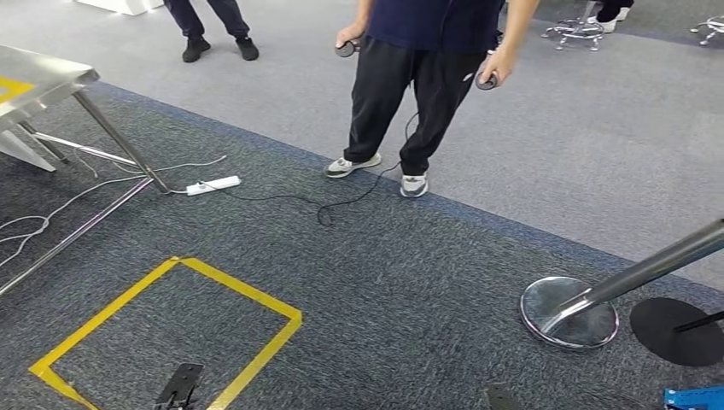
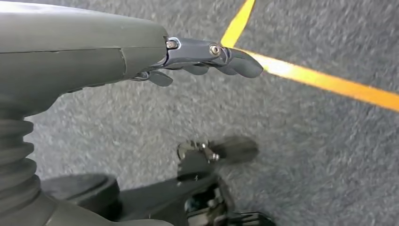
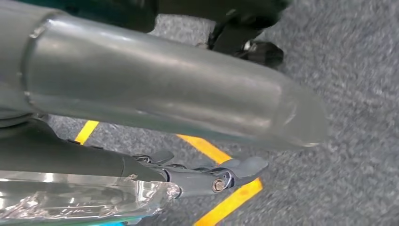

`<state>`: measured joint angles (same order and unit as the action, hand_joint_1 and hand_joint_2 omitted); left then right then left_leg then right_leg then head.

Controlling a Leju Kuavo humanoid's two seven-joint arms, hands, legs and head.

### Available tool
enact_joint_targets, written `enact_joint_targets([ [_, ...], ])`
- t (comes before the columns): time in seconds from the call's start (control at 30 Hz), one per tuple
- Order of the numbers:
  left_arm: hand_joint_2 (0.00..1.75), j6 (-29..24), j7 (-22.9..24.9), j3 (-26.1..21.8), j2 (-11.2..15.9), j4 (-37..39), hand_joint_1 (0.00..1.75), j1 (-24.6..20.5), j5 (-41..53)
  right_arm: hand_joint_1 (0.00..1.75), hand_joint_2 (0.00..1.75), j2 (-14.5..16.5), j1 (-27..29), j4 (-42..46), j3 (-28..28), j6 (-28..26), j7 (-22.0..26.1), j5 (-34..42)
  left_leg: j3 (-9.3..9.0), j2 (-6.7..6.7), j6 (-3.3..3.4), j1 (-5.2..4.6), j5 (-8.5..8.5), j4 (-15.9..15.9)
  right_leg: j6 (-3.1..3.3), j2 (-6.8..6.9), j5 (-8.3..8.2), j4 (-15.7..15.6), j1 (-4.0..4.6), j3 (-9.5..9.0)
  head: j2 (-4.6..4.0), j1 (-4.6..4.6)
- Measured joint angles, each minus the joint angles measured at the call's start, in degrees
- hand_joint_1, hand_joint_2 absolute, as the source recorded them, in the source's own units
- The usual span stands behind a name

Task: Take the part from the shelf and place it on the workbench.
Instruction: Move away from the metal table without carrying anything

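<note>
L hand [image 2: 207, 59] hangs over grey carpet [image 2: 306, 155] nr yellow tape [image 2: 329, 82], fingers loosely apart, holding nothing; R hand [image 3: 207, 176] hangs empty low over taped carpet; person [image 1: 431, 77] stands ahead w/ controllers.

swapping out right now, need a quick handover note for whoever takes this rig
Left robot hand: hangs over the carpet, fingers out, holding nothing.
Right robot hand: hangs over the taped carpet, fingers out, holding nothing.
Metal table, probably the workbench, stands ahead to the left, beyond the yellow tape square. A person stands ahead.
Done: nothing yet.
Left: take the part from the shelf, go to the table, set the part down.
</note>
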<state>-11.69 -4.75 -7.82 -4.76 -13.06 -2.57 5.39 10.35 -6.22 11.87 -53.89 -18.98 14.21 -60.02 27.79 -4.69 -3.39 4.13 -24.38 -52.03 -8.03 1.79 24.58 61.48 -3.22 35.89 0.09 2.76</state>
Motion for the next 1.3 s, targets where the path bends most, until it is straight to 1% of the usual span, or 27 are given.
enact_joint_targets([
  [0.03, 1.75, -0.1, 1.0, -0.4, 0.0, 0.2, 0.00, 0.1, 0.0, 0.00, 0.00, 0.1, -0.2, 0.0, 0.0, 0.0, 0.0, 0.0, 0.40, -0.26, -0.87, 0.25, -0.86, -1.3, 0.09, 0.41, -0.26, -1.6, -0.21, -0.88, 0.01, 0.23],
  [0.07, 1.75, -0.1, 2.4, -0.7, 0.1, 0.4, 0.00, 0.1, 0.2, 0.00, 0.00, 0.3, -0.5, 0.0, 0.0, 0.0, -0.1, 0.0, 0.72, -0.52, -1.51, 0.19, -1.58, -2.2, 0.69, 0.50, 0.15, -1.8, -0.28, -0.94, 0.01, 0.27],
  [0.13, 1.75, 0.5, 5.8, -1.2, 0.0, 0.7, 0.00, 0.3, 0.7, 0.00, 0.00, 0.3, -0.7, 0.0, 0.0, 0.0, -0.2, -0.1, 0.77, -0.86, -2.14, -0.08, -2.30, -3.0, 2.91, -0.75, 0.61, -0.5, -0.26, 0.08, 0.01, -0.17],
  [0.17, 1.75, 1.0, 7.1, -1.3, -0.1, 0.8, 0.00, 0.4, 1.0, 0.00, 0.00, 0.3, -0.7, 0.0, 0.0, 0.0, -0.3, -0.1, 0.56, -0.57, -2.22, -0.16, -2.81, -3.3, 3.58, -1.33, 0.62, -0.3, -0.16, 0.44, 0.01, -0.69],
  [0.23, 1.75, 1.6, 8.3, -1.3, -0.2, 0.9, 0.00, 0.5, 1.3, 0.00, 0.00, 0.2, -0.6, 0.0, 0.0, 0.1, -0.5, -0.2, 1.24, 1.17, -1.77, -0.36, -5.48, -6.5, 4.55, -2.44, 0.43, -0.2, 0.33, 0.77, 0.02, -1.30],
  [0.3, 1.75, 1.9, 8.3, -1.4, -0.4, 1.1, 0.00, 0.5, 1.3, 0.00, 0.00, 0.2, -0.7, 0.0, 0.0, 0.1, -0.7, -0.2, 4.52, 3.06, -0.65, -1.10, -9.97, -14.2, 5.37, -3.53, 0.04, -0.6, 0.97, 0.81, 0.02, -1.64],
  [0.33, 1.75, 2.0, 8.2, -1.4, -0.5, 1.1, 0.00, 0.6, 1.2, 0.00, 0.00, 0.2, -0.7, 0.0, 0.0, 0.1, -0.7, -0.2, 6.66, 3.46, -0.02, -1.64, -11.69, -18.4, 5.66, -4.25, -0.14, -0.8, 1.36, 0.84, 0.02, -1.69],
  [0.37, 1.75, 2.1, 7.9, -1.4, -0.5, 1.2, 0.00, 0.7, 1.2, 0.00, 0.00, 0.2, -0.7, 0.0, 0.0, 0.1, -0.7, -0.2, 8.32, 3.69, 0.70, -2.16, -12.42, -21.2, 5.88, -5.04, -0.28, -0.9, 1.76, 0.86, 0.02, -1.74],
  [0.4, 1.75, 2.1, 7.5, -1.4, -0.6, 1.2, 0.00, 0.8, 1.3, 0.00, 0.00, 0.2, -0.6, 0.0, 0.0, 0.1, -0.7, -0.2, 9.21, 3.91, 1.56, -2.71, -11.99, -22.1, 6.06, -5.88, -0.39, -0.9, 2.16, 0.87, 0.01, -1.73],
  [0.43, 1.75, 2.2, 7.2, -1.4, -0.6, 1.2, 0.00, 0.8, 1.5, 0.00, 0.00, 0.2, -0.6, 0.0, 0.0, 0.1, -0.7, -0.2, 9.08, 4.26, 2.55, -3.27, -10.42, -20.8, 6.22, -6.71, -0.50, -1.0, 2.53, 0.88, 0.01, -1.73],
  [0.47, 1.75, 2.2, 6.9, -1.4, -0.6, 1.2, 0.00, 0.7, 1.7, 0.00, 0.00, 0.2, -0.6, 0.0, 0.0, 0.1, -0.7, -0.2, 8.08, 5.04, 3.68, -3.88, -8.18, -17.8, 6.38, -7.55, -0.64, -1.0, 2.83, 0.88, 0.01, -1.73],
  [0.53, 1.75, 2.2, 6.7, -1.4, -0.6, 1.2, 0.00, 0.6, 2.0, 0.00, 0.00, 0.3, -0.8, 0.0, 0.0, 0.1, -0.7, -0.2, 5.45, 8.33, 5.73, -5.11, -4.37, -10.7, 6.52, -9.15, -0.93, -0.9, 3.21, 1.08, 0.01, -1.74],
  [0.57, 1.75, 2.2, 6.8, -1.4, -0.6, 1.2, 0.00, 0.5, 2.2, 0.00, 0.00, 0.4, -0.9, 0.0, 0.0, 0.1, -0.7, -0.2, 4.57, 9.45, 6.10, -5.48, -3.44, -8.1, 6.48, -9.93, -1.11, -0.9, 3.36, 1.27, 0.01, -1.77],
  [0.6, 1.75, 2.2, 6.8, -1.4, -0.6, 1.2, 0.00, 0.4, 2.3, 0.00, 0.00, 0.5, -0.9, 0.0, 0.0, 0.0, -0.7, -0.2, 4.21, 10.04, 6.08, -5.67, -3.16, -6.8, 6.36, -10.65, -1.29, -1.0, 3.43, 1.49, 0.01, -1.80],
  [0.67, 1.75, 2.1, 7.1, -1.4, -0.7, 1.3, 0.00, 0.2, 2.4, 0.00, 0.00, 0.4, -0.4, 0.0, 0.0, -0.1, -0.6, -0.1, 4.08, 8.87, 5.50, -5.52, -2.75, -6.0, 5.96, -11.62, -1.65, -1.1, 3.48, 1.98, 0.00, -1.86],
  [0.7, 1.75, 2.0, 7.3, -1.4, -0.7, 1.3, 0.00, 0.1, 2.5, 0.00, 0.00, 0.3, -0.1, 0.0, 0.0, -0.2, -0.5, 0.0, 4.02, 8.40, 5.45, -5.41, -2.38, -5.8, 5.74, -10.74, -1.35, -0.6, 3.58, 2.36, 0.00, -1.80],
  [0.73, 1.75, 1.9, 7.4, -1.4, -0.8, 1.3, 0.00, 0.1, 2.5, 0.00, 0.00, 0.2, 0.1, 0.0, 0.0, -0.3, -0.4, 0.1, 3.97, 7.82, 5.51, -5.30, -2.02, -5.5, 5.48, -9.02, -0.35, 0.7, 3.70, 3.10, 0.00, -1.60],
  [0.8, 1.75, 1.8, 7.7, -1.4, -0.8, 1.3, 0.00, 0.4, 2.5, 0.00, 0.00, 0.2, -0.1, 0.0, 0.0, -0.3, 0.0, 0.2, 4.00, 6.52, 5.65, -5.28, -1.70, -5.3, 4.98, -4.57, 3.53, 6.5, 3.85, 5.57, -0.01, -1.23],
  [0.87, 1.75, 1.7, 8.0, -1.4, -0.8, 1.5, 0.00, 0.8, 2.5, 0.00, 0.00, 0.2, -0.4, 0.0, 0.0, -0.3, 0.2, 0.3, 4.12, 5.11, 5.71, -5.33, -1.68, -5.3, 4.48, -2.54, 6.84, 12.8, 3.56, 7.84, 0.01, -1.12],
  [0.9, 1.75, 1.7, 8.1, -1.4, -0.7, 1.6, 0.00, 0.9, 2.5, 0.00, 0.00, 0.2, -0.4, 0.0, 0.0, -0.3, 0.3, 0.3, 4.17, 4.55, 5.68, -5.30, -1.66, -5.3, 4.27, -2.19, 7.11, 13.8, 3.38, 7.79, 0.01, -1.12],
  [0.93, 1.75, 1.7, 8.2, -1.5, -0.7, 1.6, 0.00, 0.9, 2.5, 0.00, 0.00, 0.2, -0.4, 0.0, 0.0, -0.3, 0.3, 0.2, 4.19, 4.15, 5.61, -5.25, -1.65, -5.3, 4.07, -2.01, 6.39, 12.6, 3.18, 6.61, 0.01, -1.11],
  [1.0, 1.75, 1.7, 8.1, -1.5, -0.7, 1.6, 0.00, 0.8, 2.5, 0.00, 0.00, 0.1, -0.4, 0.0, 0.0, -0.3, 0.3, 0.2, 4.17, 3.67, 5.30, -5.16, -1.70, -5.5, 3.73, -1.64, 3.75, 5.3, 2.80, 1.82, 0.00, -1.10],
  [1.07, 1.75, 1.7, 8.1, -1.5, -0.6, 1.6, 0.00, 0.6, 2.6, 0.00, 0.00, 0.2, -0.6, 0.0, 0.0, -0.3, 0.2, 0.1, 4.23, 3.45, 4.76, -5.31, -1.82, -5.8, 4.13, -1.53, 2.23, -0.5, 2.67, -1.84, 0.00, -1.17],
  [1.1, 1.75, 1.7, 8.1, -1.5, -0.6, 1.6, 0.00, 0.6, 2.7, 0.00, 0.00, 0.2, -0.6, 0.0, 0.0, -0.3, 0.2, 0.1, 4.28, 3.40, 4.53, -5.41, -1.78, -5.8, 4.51, -1.57, 2.09, -1.5, 2.69, -2.44, 0.00, -1.19],
  [1.17, 1.75, 1.7, 8.0, -1.5, -0.5, 1.6, 0.00, 0.6, 2.9, 0.00, 0.00, 0.2, -0.5, 0.0, 0.0, -0.3, 0.2, 0.0, 4.37, 3.42, 4.94, -5.52, -1.55, -5.7, 5.03, -1.74, 1.70, -1.6, 2.73, -2.48, -0.01, -1.25],
  [1.23, 1.75, 1.7, 8.0, -1.5, -0.4, 1.6, 0.00, 0.6, 2.9, 0.00, 0.00, 0.2, -0.5, 0.0, 0.0, -0.3, 0.2, 0.0, 4.41, 3.44, 5.76, -5.56, -1.35, -5.6, 5.05, -1.80, 1.55, -1.7, 2.73, -2.38, -0.01, -1.24],
  [1.3, 1.75, 1.7, 8.0, -1.5, -0.5, 1.6, 0.00, 0.5, 3.0, 0.00, 0.00, 0.2, -0.5, 0.0, 0.0, -0.3, 0.2, 0.1, 4.40, 3.44, 5.83, -5.56, -1.21, -5.4, 5.16, -1.84, 1.55, -1.8, 2.79, -2.33, -0.01, -1.25],
])
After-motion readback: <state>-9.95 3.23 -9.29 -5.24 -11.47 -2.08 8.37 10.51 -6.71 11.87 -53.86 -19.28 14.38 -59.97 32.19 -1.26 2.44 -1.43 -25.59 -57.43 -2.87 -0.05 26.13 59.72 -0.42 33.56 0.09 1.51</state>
